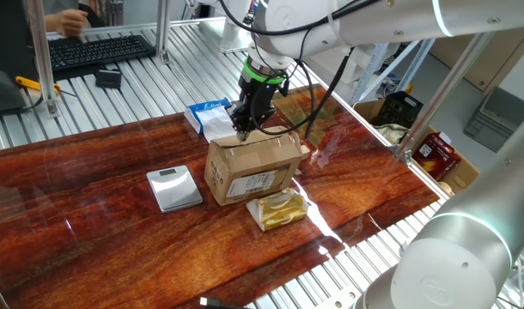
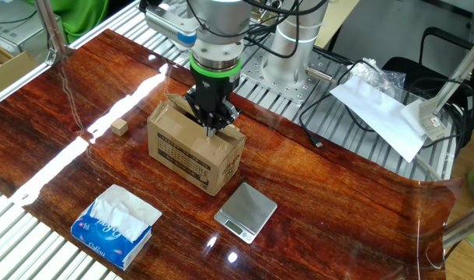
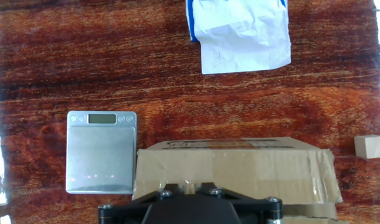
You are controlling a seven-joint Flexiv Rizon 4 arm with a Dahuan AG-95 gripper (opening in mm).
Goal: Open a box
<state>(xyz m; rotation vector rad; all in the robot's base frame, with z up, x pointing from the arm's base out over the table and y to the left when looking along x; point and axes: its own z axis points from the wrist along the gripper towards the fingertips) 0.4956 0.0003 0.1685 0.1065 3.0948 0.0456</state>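
The brown cardboard box point(image 1: 253, 167) stands in the middle of the wooden table, its white barcode label facing the front in one fixed view. It also shows in the other fixed view point(image 2: 194, 148) and in the hand view point(image 3: 233, 168). My gripper point(image 1: 242, 133) points straight down onto the box's top, fingers close together, tips at the top flaps near the far edge point(image 2: 210, 128). One flap stands slightly raised beside the fingers. In the hand view only the finger bases point(image 3: 191, 185) show above the carton.
A small silver scale point(image 1: 173, 187) lies left of the box. A blue-and-white packet point(image 1: 209, 116) lies behind it and a yellow wrapped packet point(image 1: 279, 209) in front. A small wooden block point(image 2: 119, 127) sits by the box. Metal frame posts point(image 1: 39, 51) border the table.
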